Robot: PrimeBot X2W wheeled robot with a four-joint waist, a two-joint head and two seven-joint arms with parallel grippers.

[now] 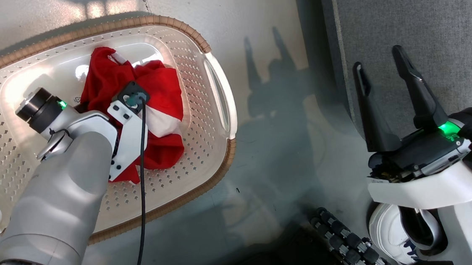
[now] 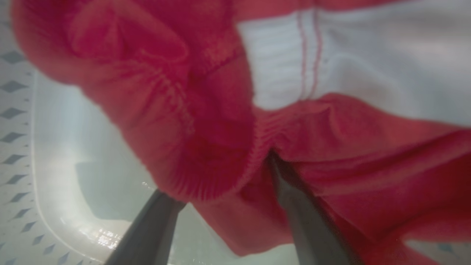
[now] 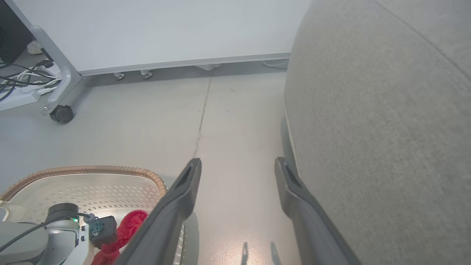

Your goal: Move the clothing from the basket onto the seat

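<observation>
The fingers point(image 2: 294, 217) of the left gripper point(image 2: 219, 176) stand well apart, pushed down into the clothing point(image 1: 161, 92), with a ribbed red fold bulging between them. One tip is buried in the cloth and the other lies just under the fold's edge, and they have not closed on it. The left arm point(image 1: 55, 197) reaches in over the near rim of the basket point(image 1: 201, 152), its wrist covering the middle of the pile. The clothing is a crumpled red heap with a white panel, lying on the bottom of the basket toward its right half, all of it inside the walls. A black cable point(image 1: 142, 178) runs from the wrist down across the near rim. Right of the basket is a strip of grey floor point(image 1: 280, 154) crossed by the shadows of fingers. Further right of the basket, the right gripper point(image 1: 378, 58) hangs with its two dark fingers spread wide and nothing between them, over the edge of the seat point(image 1: 420, 17), which stands apart from the basket and has no clothing on the part in view.
</observation>
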